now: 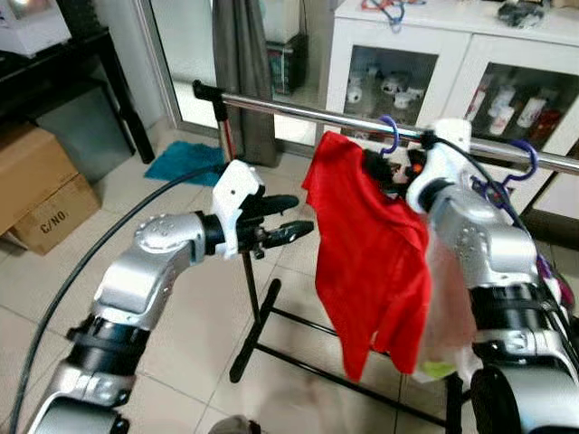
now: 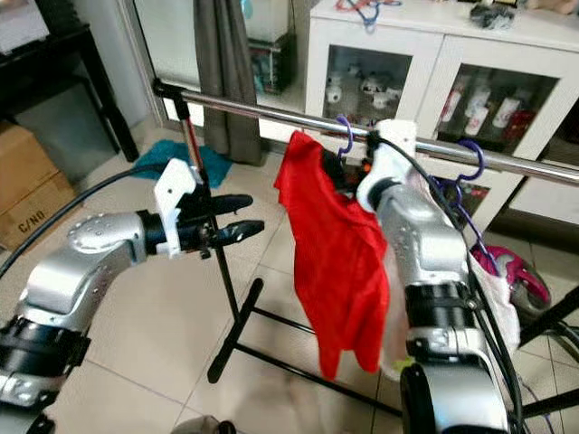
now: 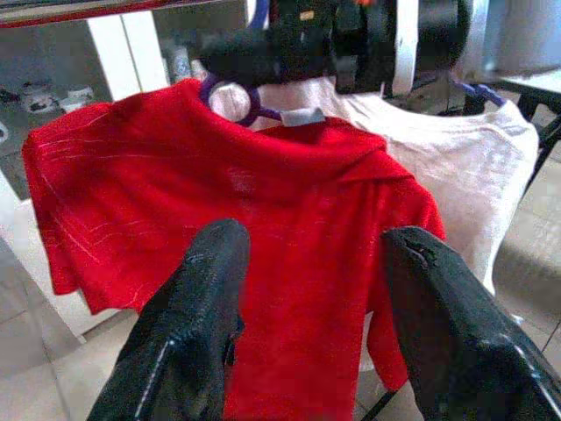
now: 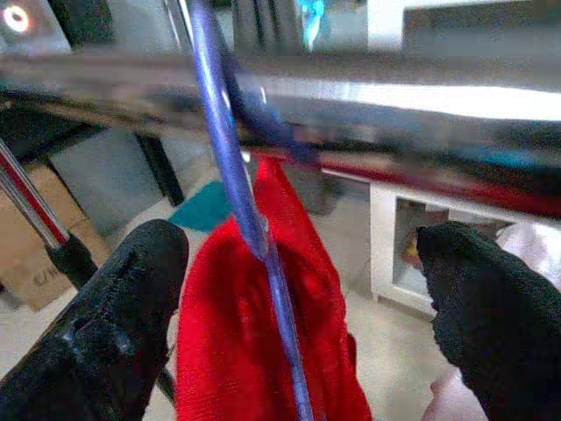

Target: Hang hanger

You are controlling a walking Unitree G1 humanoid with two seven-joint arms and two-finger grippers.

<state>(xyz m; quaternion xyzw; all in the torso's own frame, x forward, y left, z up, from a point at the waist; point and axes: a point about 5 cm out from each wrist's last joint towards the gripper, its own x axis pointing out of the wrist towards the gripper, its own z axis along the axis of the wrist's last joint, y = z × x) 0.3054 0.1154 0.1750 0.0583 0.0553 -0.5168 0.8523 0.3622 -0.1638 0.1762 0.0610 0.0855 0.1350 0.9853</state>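
From the left eye view, the purple hanger (image 1: 390,136) carrying the red shirt (image 1: 373,249) already had its hook over the chrome rail (image 1: 298,110) of the clothes rack. My right end effector (image 1: 412,158) was up at the rail just beside that hook, though my own wrist housing hid the fingers there. My left end effector (image 1: 288,220) hovered apart from the shirt's near edge, fingers spread and holding nothing. A second purple hanger (image 1: 525,158) hung further along the rail with a pale garment (image 1: 448,307).

The right eye view gave the same arrangement: hook over the rail, shirt draped below it, my left arm extended toward it without touching.

In the left wrist view, my two black fingers (image 3: 188,324) stood wide apart with the red shirt between them in the distance, not in contact. The shirt sat on the hanger at its collar.

In the right wrist view, my fingers (image 4: 114,324) were spread wide, with the hanger's purple wire (image 4: 237,193) running between them untouched and crossing the rail above.

I judged the hanging essentially done: the hook looked seated and I had let go. What seemed left was drawing my right arm clear without knocking the hook.
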